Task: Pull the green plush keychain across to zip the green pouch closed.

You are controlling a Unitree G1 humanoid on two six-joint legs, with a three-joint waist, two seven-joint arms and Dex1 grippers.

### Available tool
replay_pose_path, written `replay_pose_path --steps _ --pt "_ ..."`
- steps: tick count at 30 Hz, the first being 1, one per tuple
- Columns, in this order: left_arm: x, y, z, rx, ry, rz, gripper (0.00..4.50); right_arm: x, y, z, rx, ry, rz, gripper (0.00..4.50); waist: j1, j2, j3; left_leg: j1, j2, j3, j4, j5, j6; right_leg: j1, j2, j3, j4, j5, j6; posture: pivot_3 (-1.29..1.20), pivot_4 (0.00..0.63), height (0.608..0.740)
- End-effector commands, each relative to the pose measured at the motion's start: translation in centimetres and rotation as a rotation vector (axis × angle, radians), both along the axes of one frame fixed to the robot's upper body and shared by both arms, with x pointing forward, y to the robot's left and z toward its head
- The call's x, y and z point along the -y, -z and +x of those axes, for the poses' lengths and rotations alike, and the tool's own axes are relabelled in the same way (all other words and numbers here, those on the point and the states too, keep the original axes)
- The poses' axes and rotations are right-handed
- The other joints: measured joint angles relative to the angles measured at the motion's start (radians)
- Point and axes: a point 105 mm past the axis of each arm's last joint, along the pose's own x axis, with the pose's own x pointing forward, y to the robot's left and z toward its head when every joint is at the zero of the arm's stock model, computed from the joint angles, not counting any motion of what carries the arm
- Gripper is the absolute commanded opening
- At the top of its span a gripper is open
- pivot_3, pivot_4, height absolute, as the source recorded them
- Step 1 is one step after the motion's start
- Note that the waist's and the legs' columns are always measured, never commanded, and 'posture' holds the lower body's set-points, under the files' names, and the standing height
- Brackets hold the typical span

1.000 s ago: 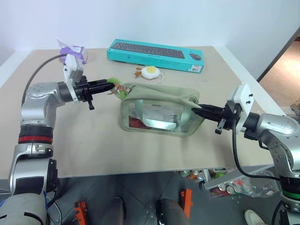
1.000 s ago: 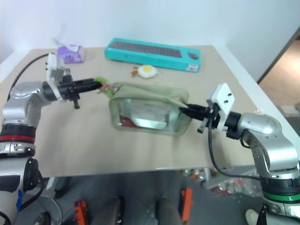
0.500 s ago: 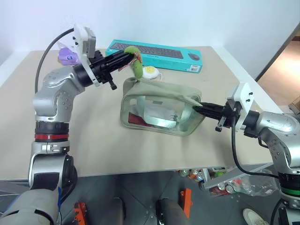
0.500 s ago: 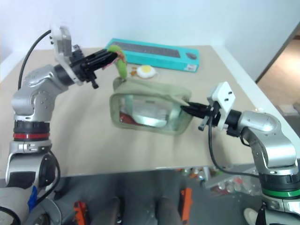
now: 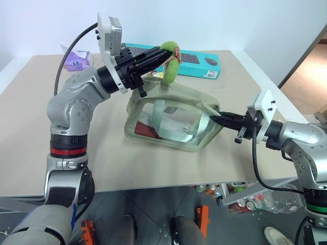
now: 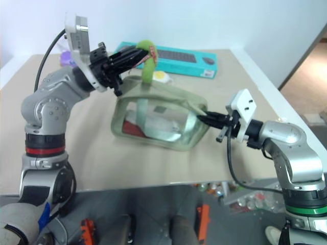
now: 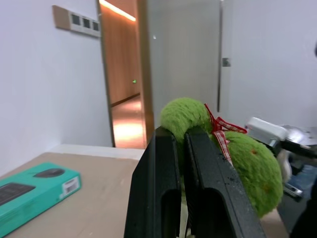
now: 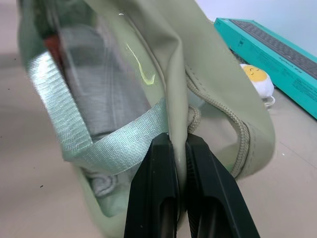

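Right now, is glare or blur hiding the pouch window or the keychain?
Left eye view: glare streaks on the green pouch window, contents still readable. Left wrist view: green plush keychain sharp, bright doorway behind it washed out. Right wrist view: pouch fabric close and soft.

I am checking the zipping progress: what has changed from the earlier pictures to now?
The left pincer, shut on the green plush keychain, carried it up and toward the robot's right, and the near end of the green pouch lifted and tilted. The right pincer stayed shut on the pouch's other end. The keyboard box stayed put.
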Motion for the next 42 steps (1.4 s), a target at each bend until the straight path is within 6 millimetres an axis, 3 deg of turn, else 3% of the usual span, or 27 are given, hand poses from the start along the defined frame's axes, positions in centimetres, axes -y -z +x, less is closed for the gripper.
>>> replay_pose_path --steps 1,3,6,16,28,29,31,34,39,40,42 --pt "-1.1 0.2 -0.1 0.063 -0.032 0.086 0.08 0.1 -1.0 -0.3 0.04 0.001 -0.01 0.0 0.0 0.0 0.0 0.0 0.0 0.0 0.0 0.0 0.0 0.0 0.0 0.0 0.0 0.0 0.0 0.0 0.15 0.74" --pt "-1.5 1.5 0.3 0.111 -0.065 0.191 0.08 0.0 -0.9 -0.3 0.039 0.0 -0.01 0.0 0.001 0.0 0.0 0.0 0.0 0.0 0.0 0.0 0.0 0.0 0.0 0.0 0.0 0.0 0.0 0.0 0.15 0.74" --pt "-1.3 1.3 0.8 0.124 -0.07 0.21 0.08 0.0 -1.0 -0.3 0.039 -0.003 -0.008 0.0 0.004 0.0 0.0 0.0 0.0 0.0 0.0 0.0 0.0 0.0 0.0 0.0 0.0 -0.002 -0.003 0.0 0.15 0.74" --pt "1.7 2.8 1.0 0.155 0.019 0.267 0.08 -0.4 -1.1 -0.1 0.044 -0.013 -0.003 0.0 0.003 0.0 0.0 -0.001 -0.002 0.0 0.002 0.0 0.0 0.001 0.0 0.004 -0.001 -0.001 -0.001 0.0 0.15 0.74" --pt "0.1 6.0 1.5 0.204 -0.01 0.509 0.08 -0.4 -0.8 -0.2 0.041 -0.004 -0.002 0.0 0.004 0.0 0.0 -0.001 -0.002 0.0 0.002 0.0 0.0 0.001 0.0 0.004 0.0 -0.002 -0.002 0.0 0.15 0.74" --pt "0.1 6.0 1.5 0.2 -0.009 0.509 0.57 -0.4 -0.8 -0.2 0.041 -0.004 -0.001 0.0 0.004 0.0 0.0 -0.001 -0.002 0.0 0.002 0.0 0.0 0.001 0.0 0.004 0.0 -0.002 -0.002 0.0 0.15 0.74" --pt "0.0 6.3 1.7 0.207 -0.004 0.527 0.95 -0.5 -0.8 -0.2 0.04 -0.008 -0.002 0.0 0.004 0.0 0.0 -0.001 -0.002 0.0 0.002 0.0 0.0 0.001 0.0 0.004 -0.001 -0.002 -0.002 0.0 0.15 0.74" --pt "-0.1 6.3 1.9 0.231 -0.006 0.544 1.99 -0.6 -0.8 -0.1 0.04 -0.012 -0.002 0.0 0.005 0.0 0.0 -0.001 -0.002 0.0 0.002 0.0 0.0 0.001 0.0 0.004 0.0 -0.002 -0.002 0.0 0.15 0.74" --pt "-1.4 4.0 2.4 0.331 -0.056 0.546 3.7 -0.7 -0.8 -0.1 0.041 -0.017 -0.003 0.0 0.004 0.0 0.0 -0.001 -0.002 0.0 0.002 0.0 0.0 0.001 0.0 0.004 0.0 -0.002 -0.002 0.0 0.15 0.74" --pt "-1.8 3.3 2.4 0.346 -0.066 0.54 3.95 -0.7 -0.8 -0.2 0.041 -0.018 -0.004 0.0 0.004 0.0 0.0 -0.001 -0.002 0.0 0.002 0.0 0.0 0.001 0.0 0.004 0.0 -0.002 -0.002 0.0 0.15 0.74" --pt "-2.4 2.0 2.4 0.351 -0.089 0.512 3.95 -0.8 -0.8 -0.2 0.041 -0.019 -0.004 0.0 0.003 0.0 0.0 -0.001 -0.002 0.0 0.002 0.0 0.0 0.001 0.001 0.004 0.0 -0.002 -0.002 0.0 0.15 0.74"
